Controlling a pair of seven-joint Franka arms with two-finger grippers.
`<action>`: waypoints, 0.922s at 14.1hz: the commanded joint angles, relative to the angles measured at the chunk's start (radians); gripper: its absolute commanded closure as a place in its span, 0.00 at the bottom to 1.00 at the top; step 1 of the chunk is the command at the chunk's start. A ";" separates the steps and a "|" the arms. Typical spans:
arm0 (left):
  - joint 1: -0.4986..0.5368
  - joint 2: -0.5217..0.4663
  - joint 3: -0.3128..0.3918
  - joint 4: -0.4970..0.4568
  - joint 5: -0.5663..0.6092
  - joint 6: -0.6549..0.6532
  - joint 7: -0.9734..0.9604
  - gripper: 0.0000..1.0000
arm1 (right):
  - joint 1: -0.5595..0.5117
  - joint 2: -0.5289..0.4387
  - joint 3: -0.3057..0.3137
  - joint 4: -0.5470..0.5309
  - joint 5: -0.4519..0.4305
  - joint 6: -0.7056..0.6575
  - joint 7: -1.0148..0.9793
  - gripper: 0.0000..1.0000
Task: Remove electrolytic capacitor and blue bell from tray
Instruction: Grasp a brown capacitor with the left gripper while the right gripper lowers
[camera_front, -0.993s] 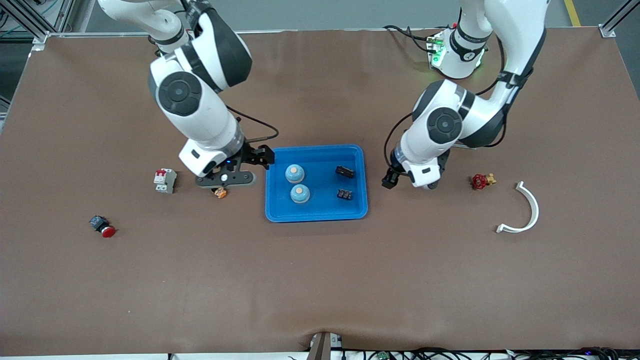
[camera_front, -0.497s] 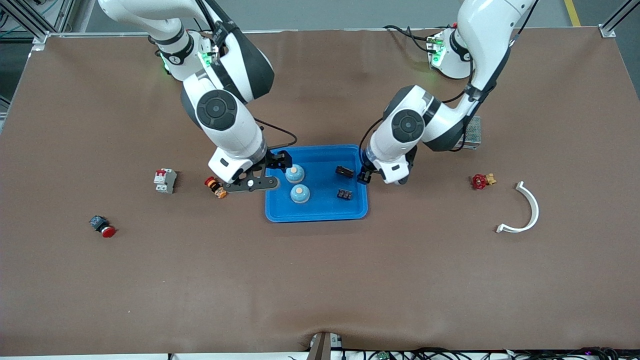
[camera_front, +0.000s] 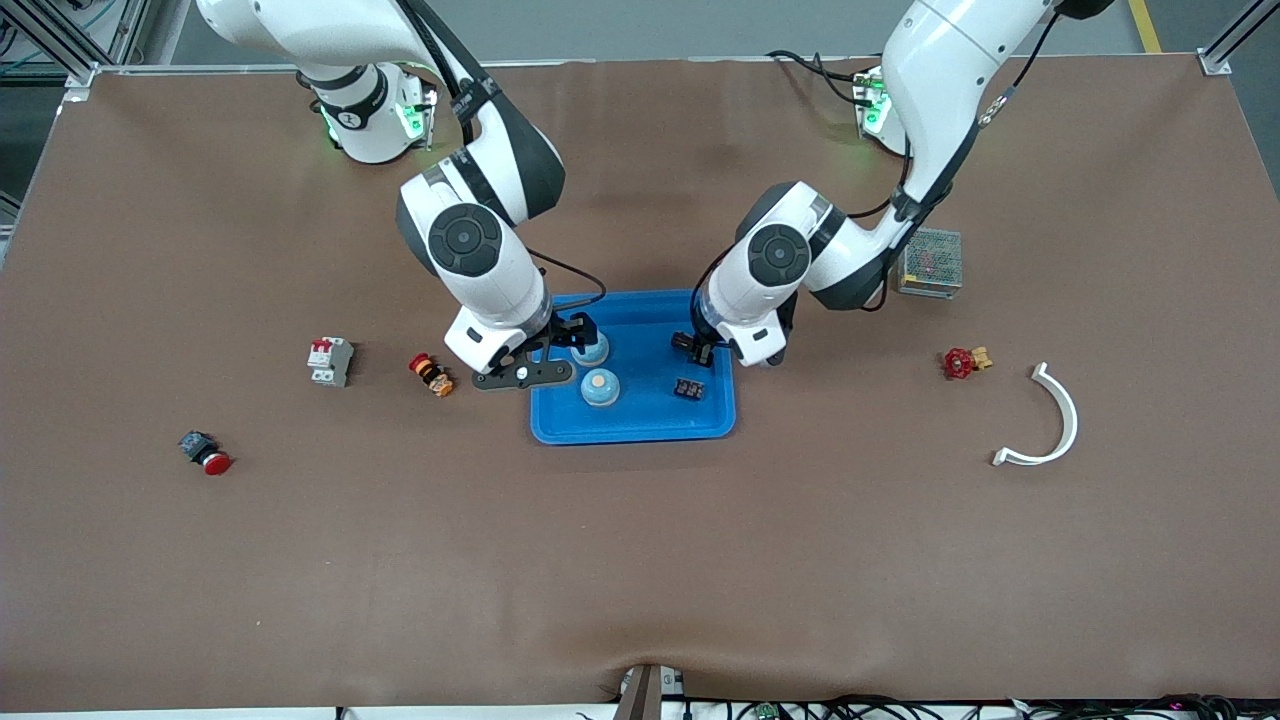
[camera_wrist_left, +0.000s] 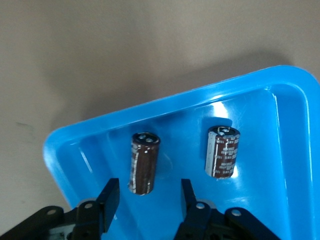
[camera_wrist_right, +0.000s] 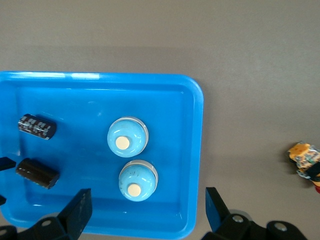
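A blue tray (camera_front: 633, 428) in the middle of the table holds two light-blue bells and two dark capacitors. My right gripper (camera_front: 575, 335) hangs open over the bell (camera_front: 593, 349) that lies farther from the front camera. In the right wrist view that bell (camera_wrist_right: 138, 180) sits just ahead of the wide-open right gripper (camera_wrist_right: 147, 212). My left gripper (camera_front: 692, 348) is over the farther capacitor (camera_wrist_left: 144, 162). The left gripper (camera_wrist_left: 148, 200) is open, with the capacitor just past its fingertips and nothing between them. The other bell (camera_front: 599, 387) and the other capacitor (camera_front: 688, 388) lie nearer the front camera.
Toward the right arm's end lie an orange push button (camera_front: 431, 374), a circuit breaker (camera_front: 330, 361) and a red button (camera_front: 205, 452). Toward the left arm's end are a metal mesh box (camera_front: 930, 262), a red valve (camera_front: 963, 362) and a white curved piece (camera_front: 1050, 420).
Both arms have swung in from beside the tray to over it. The left gripper's fingers have drawn closer together; the right gripper has stayed wide open.
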 joint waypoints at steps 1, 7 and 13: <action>-0.032 0.072 0.008 0.031 0.071 0.038 -0.074 0.43 | 0.037 -0.018 -0.011 -0.055 -0.005 0.053 0.051 0.00; -0.042 0.119 0.009 0.039 0.114 0.069 -0.116 0.50 | 0.079 -0.015 -0.012 -0.089 -0.009 0.090 0.087 0.00; -0.044 0.082 0.015 0.045 0.218 0.051 -0.116 1.00 | 0.083 -0.013 -0.012 -0.170 -0.014 0.203 0.087 0.00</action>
